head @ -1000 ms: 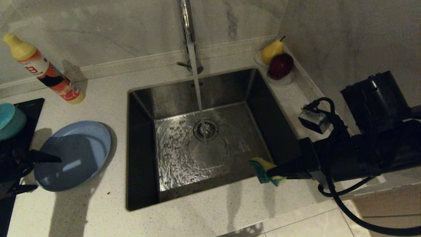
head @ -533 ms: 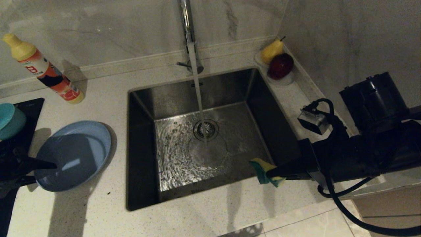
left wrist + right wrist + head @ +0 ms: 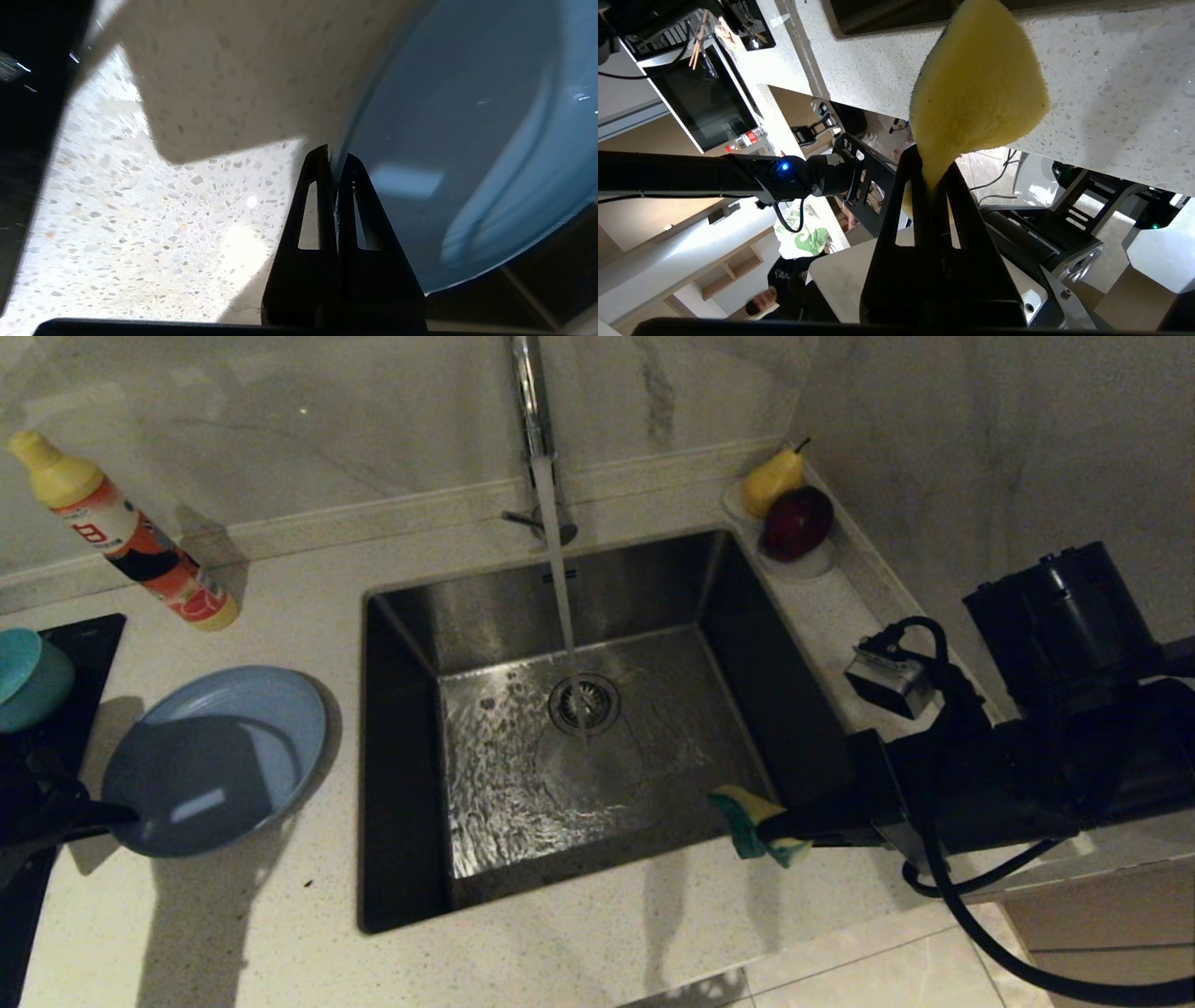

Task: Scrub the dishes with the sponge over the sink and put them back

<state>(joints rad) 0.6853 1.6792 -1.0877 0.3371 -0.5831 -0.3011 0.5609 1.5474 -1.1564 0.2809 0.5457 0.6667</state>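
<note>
I've got the left pincer [image 3: 332, 163] clamped on the near-left rim of the plate [image 3: 233, 747], jaws pressed together on the thin edge, plain in the left wrist view. Plate sits on the worktop [image 3: 280, 915] left of the sink [image 3: 411, 728]; its far-right side reads slightly raised off the surface, but I can't tell for sure. In the head view the left arm only pokes in at the left edge.

Right pincer [image 3: 933, 179] is clamped on the sponge [image 3: 761, 821], pinching it at one end. Sponge hangs over the near-right corner of the sink, yellow with a teal face, not touching the basin.

Tap [image 3: 532, 420] is running, the stream landing on the drain [image 3: 584, 704], water spread across the basin floor.

Teal bowl [image 3: 28, 681] at the far left, beside a black panel [image 3: 75, 644]; I can't make out the yellow bowl.

Soap bottle [image 3: 121, 537] stands upright far left near the wall. Pear [image 3: 771, 478] and a dark red fruit [image 3: 799, 521] sit on a white dish [image 3: 808, 565] at the sink's far-right corner.
</note>
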